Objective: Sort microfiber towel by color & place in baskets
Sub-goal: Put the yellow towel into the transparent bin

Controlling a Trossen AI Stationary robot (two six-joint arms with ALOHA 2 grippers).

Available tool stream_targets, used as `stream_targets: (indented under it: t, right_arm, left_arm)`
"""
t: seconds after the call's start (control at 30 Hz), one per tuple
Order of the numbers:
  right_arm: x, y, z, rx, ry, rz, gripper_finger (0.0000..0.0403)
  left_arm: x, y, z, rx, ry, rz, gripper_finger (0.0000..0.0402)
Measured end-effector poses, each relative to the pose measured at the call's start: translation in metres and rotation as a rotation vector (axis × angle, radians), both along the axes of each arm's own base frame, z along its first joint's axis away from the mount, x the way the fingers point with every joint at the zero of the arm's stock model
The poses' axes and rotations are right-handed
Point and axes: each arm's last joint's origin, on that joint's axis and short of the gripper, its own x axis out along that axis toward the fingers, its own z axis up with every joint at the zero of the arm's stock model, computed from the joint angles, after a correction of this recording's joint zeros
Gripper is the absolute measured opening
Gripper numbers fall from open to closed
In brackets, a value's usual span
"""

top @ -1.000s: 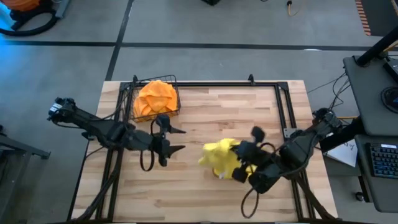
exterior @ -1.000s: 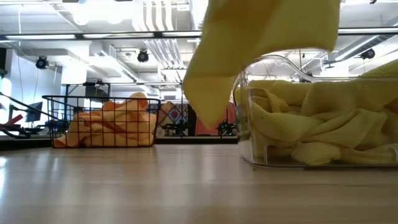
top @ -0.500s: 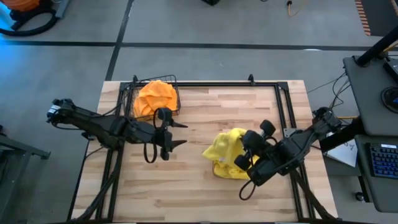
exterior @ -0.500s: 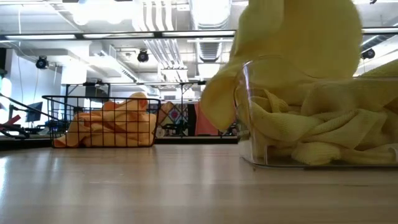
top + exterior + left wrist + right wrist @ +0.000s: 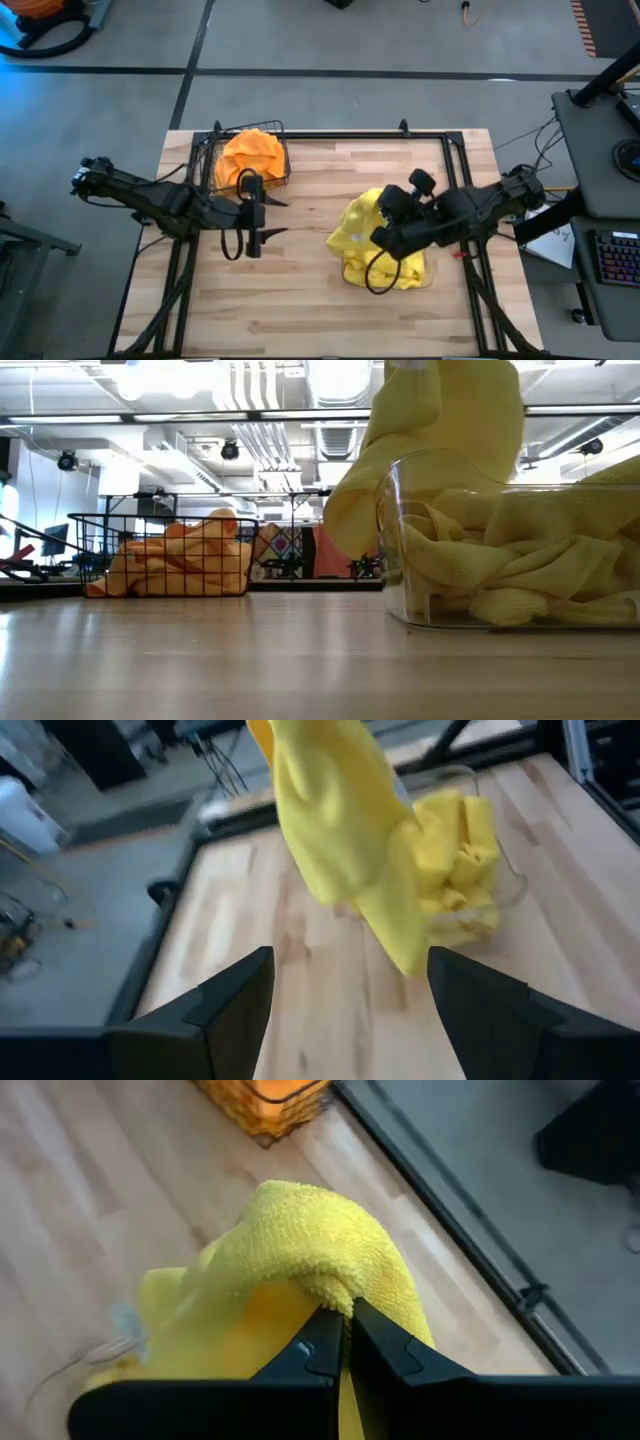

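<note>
My right gripper (image 5: 385, 228) is shut on a yellow towel (image 5: 362, 222) above the clear plastic bin (image 5: 400, 595), which holds several yellow towels (image 5: 500, 565). In the low view the held towel (image 5: 440, 430) hangs down, and its lower end is beside the bin's near-left wall. The dark wire basket (image 5: 282, 168) at the far left holds orange towels (image 5: 250, 155). My left gripper (image 5: 278, 216) is open and empty between the basket and the bin. Its wrist view shows the hanging towel (image 5: 340, 830). My right gripper pinches a bunched fold of the yellow towel (image 5: 325, 1285) between its two fingers (image 5: 315, 1350). The fingers come slanting from the table's right side. The towel is lifted clear of the table, drapes over the fingertips and hangs slack over the bin.
A black frame rail (image 5: 455, 170) runs around the wooden table top (image 5: 330, 180). There is bare wood between the basket and the bin and along the near edge. A desk with a keyboard (image 5: 620, 255) stands beyond the table's right side.
My right gripper has gone toward the table's far edge with the yellow towel. The towel has moved from over the bin's near-left part toward its far-left side, its lower end trailing at the bin's wall.
</note>
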Motion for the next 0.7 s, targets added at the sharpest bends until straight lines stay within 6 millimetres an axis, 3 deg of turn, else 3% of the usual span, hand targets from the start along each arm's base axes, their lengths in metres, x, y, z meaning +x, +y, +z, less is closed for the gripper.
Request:
stream_targets:
  t: [0.17, 0.4, 0.7]
  right_arm:
    - [-0.008, -0.006, 0.032, 0.126, -0.019, 0.126, 0.0008]
    - [-0.04, -0.027, 0.09, 0.458, -0.208, 0.206, 0.0008]
    - [-0.066, -0.036, 0.103, 0.566, -0.26, 0.209, 0.0008]
  left_arm:
    - [-0.007, -0.007, -0.004, -0.068, 0.04, 0.005, 0.0247]
    - [-0.008, -0.023, -0.008, -0.155, 0.059, -0.034, 0.0247]
    - [-0.006, -0.043, -0.018, -0.21, 0.1, -0.068, 0.0247]
